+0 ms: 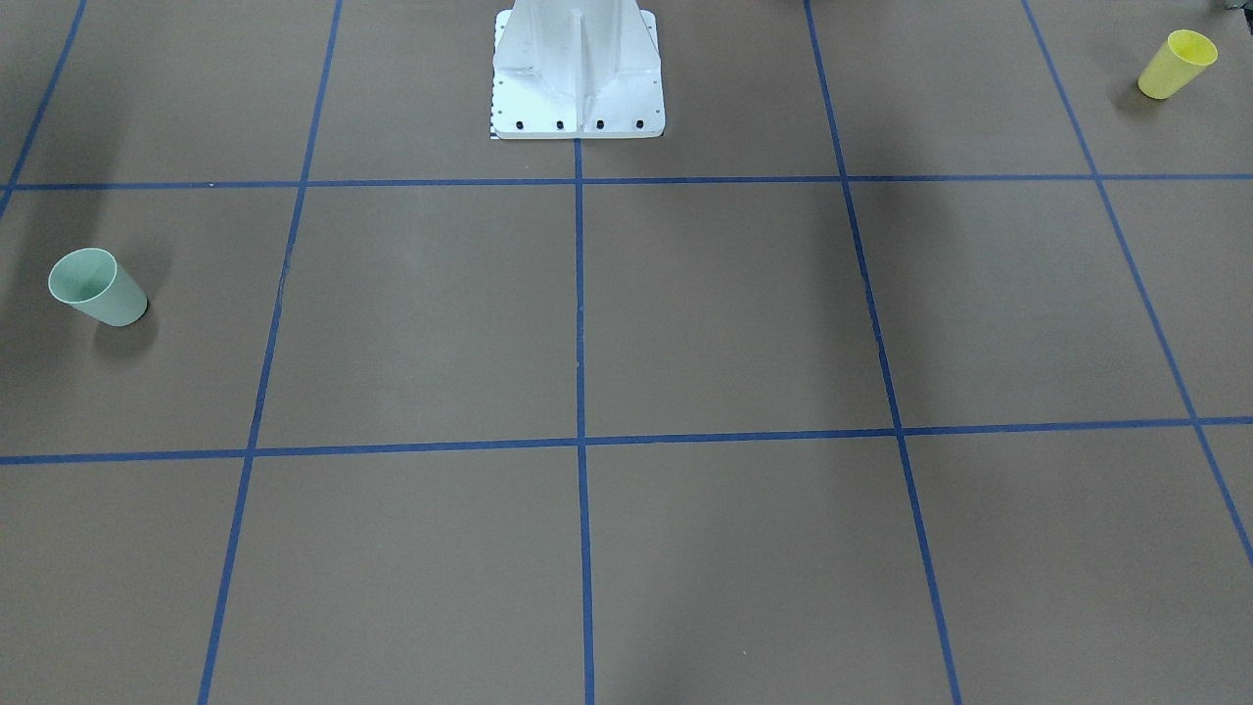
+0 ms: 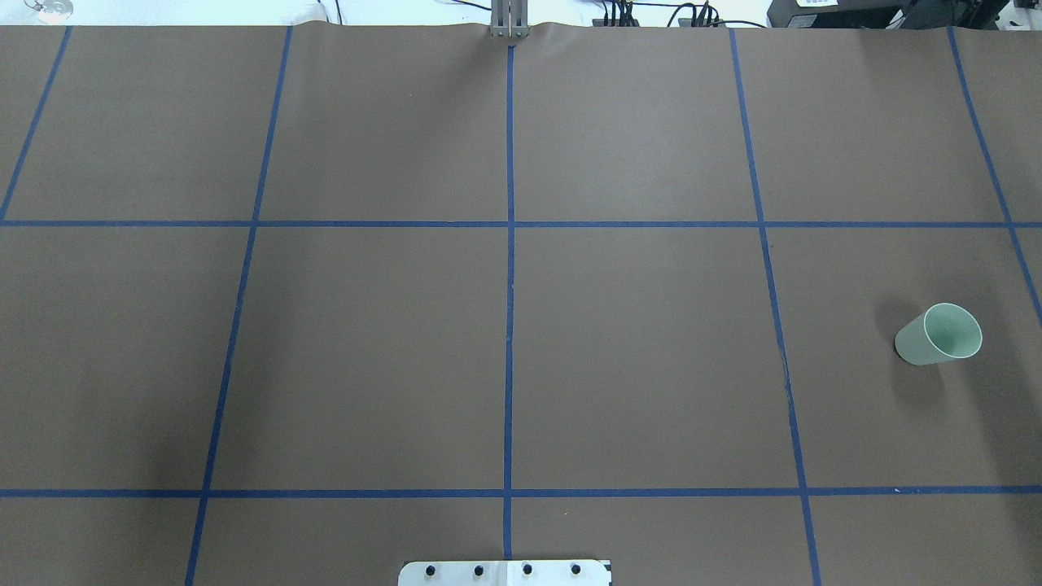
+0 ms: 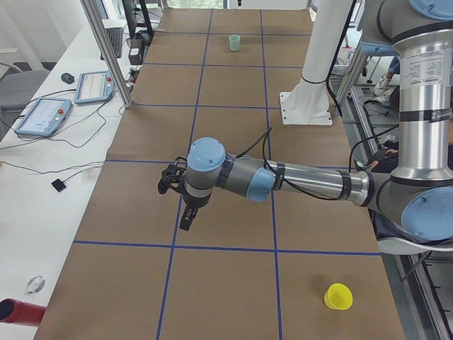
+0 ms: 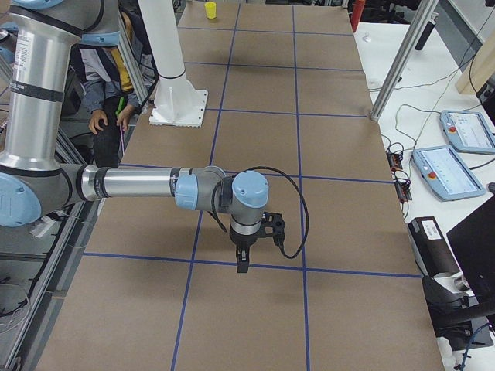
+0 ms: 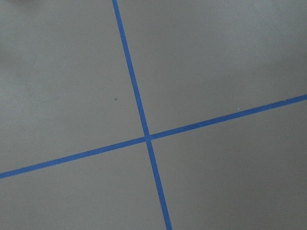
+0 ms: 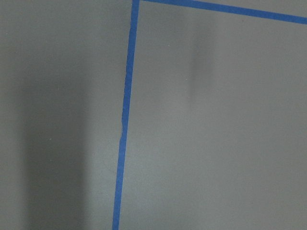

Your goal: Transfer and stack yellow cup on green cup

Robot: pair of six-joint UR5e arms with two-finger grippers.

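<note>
Covering the table [image 2: 366, 350]: brown paper, blue tape grid [image 2: 510, 244]; pendants [image 3: 42, 117] alongside. Upright, the yellow cup [image 3: 338, 296] sits well apart from the left gripper [image 3: 185, 221] — green cup [image 1: 98, 287] farther off. Opening of left gripper and right gripper [image 4: 242, 264] — cannot tell.

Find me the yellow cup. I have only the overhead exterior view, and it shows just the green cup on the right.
Observer: The yellow cup stands at the robot's left end of the table, close to the robot's edge, outside your frame.
Operator: Confirm it is upright.
Observer: It is upright with its mouth up, as the exterior left view shows.
Operator: Report the left gripper.
Observer: The left gripper hangs above the table nearer its middle, well apart from the yellow cup. I cannot tell whether it is open or shut.
</note>
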